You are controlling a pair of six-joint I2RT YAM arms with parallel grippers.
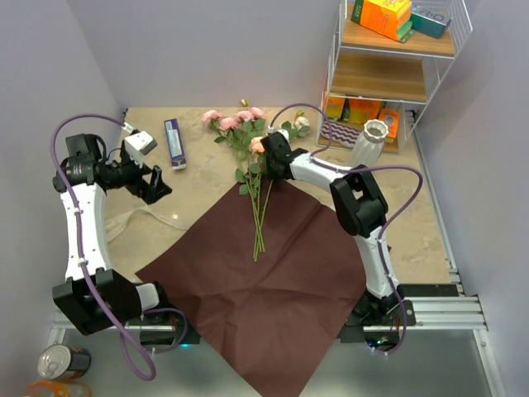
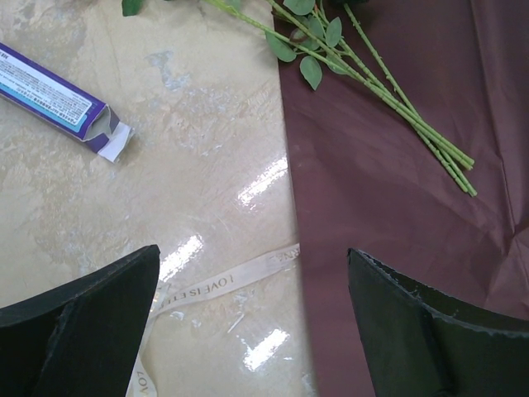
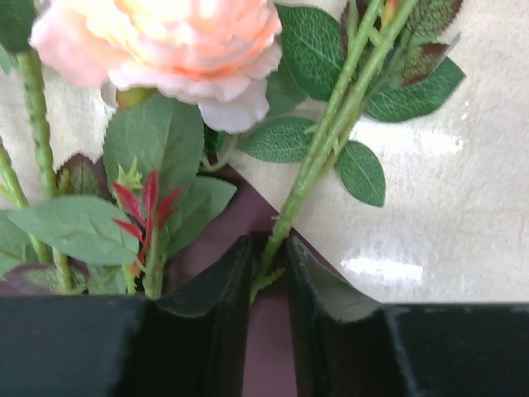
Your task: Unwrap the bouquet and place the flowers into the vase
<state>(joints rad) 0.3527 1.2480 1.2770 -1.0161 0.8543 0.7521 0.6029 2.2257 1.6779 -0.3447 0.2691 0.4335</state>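
Pinches stem of long-stemmed pink and cream roses (image 1: 245, 153) between right gripper (image 3: 269, 248) fingers at far edge of maroon paper sheet (image 1: 281, 281); stems lying far-to-near. Spreads left gripper (image 2: 254, 251) fingers wide, empty. Finds white ribbed vase (image 1: 369, 142) right of that edge, nearer right arm.

The beige table (image 2: 165, 165) carries a maroon paper sheet (image 2: 397, 207) beneath my right gripper (image 3: 269, 248); flowers (image 1: 259, 211) lie across its edge; a ribbon (image 2: 223, 285) and a purple box (image 2: 58, 103) lie near my left gripper (image 2: 252, 256).
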